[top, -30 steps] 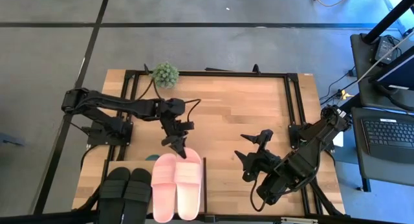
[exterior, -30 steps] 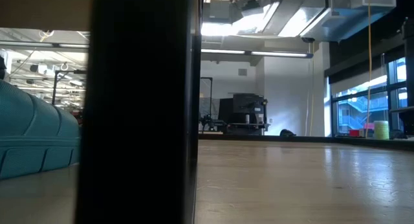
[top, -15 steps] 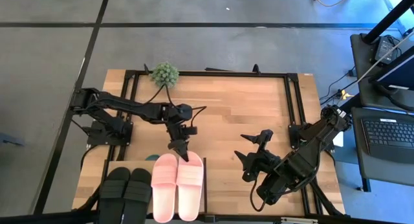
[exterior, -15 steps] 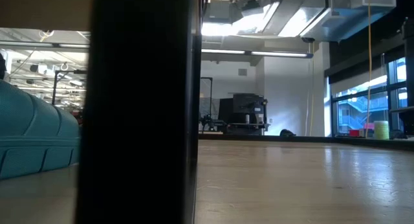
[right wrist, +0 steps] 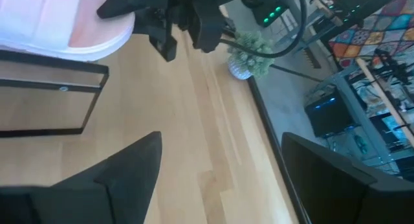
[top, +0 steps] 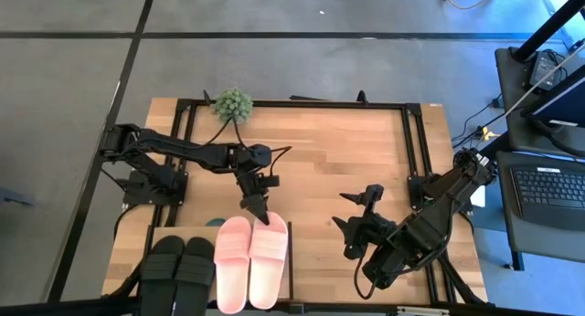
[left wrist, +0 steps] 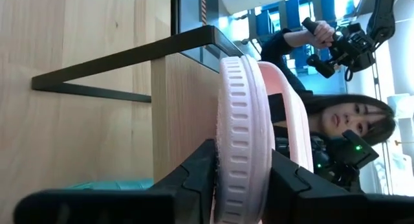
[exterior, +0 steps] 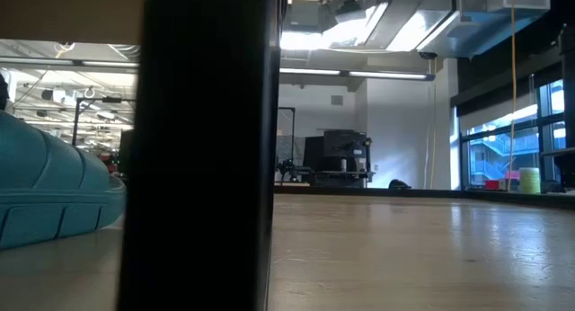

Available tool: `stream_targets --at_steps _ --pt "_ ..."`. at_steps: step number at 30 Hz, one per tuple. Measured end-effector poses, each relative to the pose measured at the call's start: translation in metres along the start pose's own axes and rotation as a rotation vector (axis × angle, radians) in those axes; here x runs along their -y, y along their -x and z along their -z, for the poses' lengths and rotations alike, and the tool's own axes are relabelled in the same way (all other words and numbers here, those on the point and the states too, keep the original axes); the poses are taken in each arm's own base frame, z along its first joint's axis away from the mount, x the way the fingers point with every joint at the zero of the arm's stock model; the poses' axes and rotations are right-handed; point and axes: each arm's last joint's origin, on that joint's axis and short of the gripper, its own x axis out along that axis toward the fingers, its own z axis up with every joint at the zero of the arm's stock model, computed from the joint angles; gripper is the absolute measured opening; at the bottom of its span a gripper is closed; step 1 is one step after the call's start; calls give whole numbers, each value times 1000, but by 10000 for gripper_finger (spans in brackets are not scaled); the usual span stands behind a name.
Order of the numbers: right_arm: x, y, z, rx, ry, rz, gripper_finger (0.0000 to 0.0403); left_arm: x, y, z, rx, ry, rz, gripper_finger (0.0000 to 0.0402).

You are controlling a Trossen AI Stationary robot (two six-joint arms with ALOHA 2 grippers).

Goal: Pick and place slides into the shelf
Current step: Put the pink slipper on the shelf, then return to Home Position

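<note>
My left gripper (top: 255, 208) is shut on the right slide of the light pink pair (top: 249, 261), which lies on the shelf's top board (left wrist: 184, 114) at the table's near left. The black pair (top: 180, 270) lies beside it on the same board. A dark green slide shows as a teal sliver (top: 216, 223) at the shelf's far edge and as a teal shape (exterior: 45, 199) in the low view. My right gripper (top: 345, 215) hangs open over bare tabletop to the right of the shelf, touching nothing. My left gripper pinches the right pink slide at its far end (left wrist: 242, 153), the ridged sole edge between its two fingers (left wrist: 200, 179). The fingers come slanting down from the far side, along the slide's length. The rest of the slide lies on the shelf top toward the near edge.
A small potted plant (top: 233, 104) stands at the table's far edge. A wide black upright (exterior: 202, 149) fills the low view's left half. A person (left wrist: 336, 114) stands beyond the near edge holding a camera rig. Bare tabletop (top: 338, 161) lies between the arms.
My left gripper has come down a little, still shut on the pink slide's far end. In the low view the black upright's left edge has moved right, showing more of the teal slide.
</note>
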Motion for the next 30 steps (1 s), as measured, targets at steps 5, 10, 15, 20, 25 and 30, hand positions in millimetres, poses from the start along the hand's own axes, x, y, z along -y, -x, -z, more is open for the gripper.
stream_targets --at_steps 5,10,15,20,25,30 --pt "0 0 0 -4 0 -6 317 0 0 0 1 -2 -1 85" --pt "0 0 0 -4 0 -6 317 -1 2 -1 7 -2 -2 86" --pt "0 0 0 -4 -1 -7 317 -2 5 -3 19 -1 -6 88" --pt "0 0 0 -5 -2 -8 317 -4 8 -4 31 -15 -9 121" --pt "0 0 0 -5 -3 -7 317 -7 15 -8 61 14 -24 161" --pt "0 0 0 -5 -4 -8 317 -12 27 -13 80 30 -6 172"
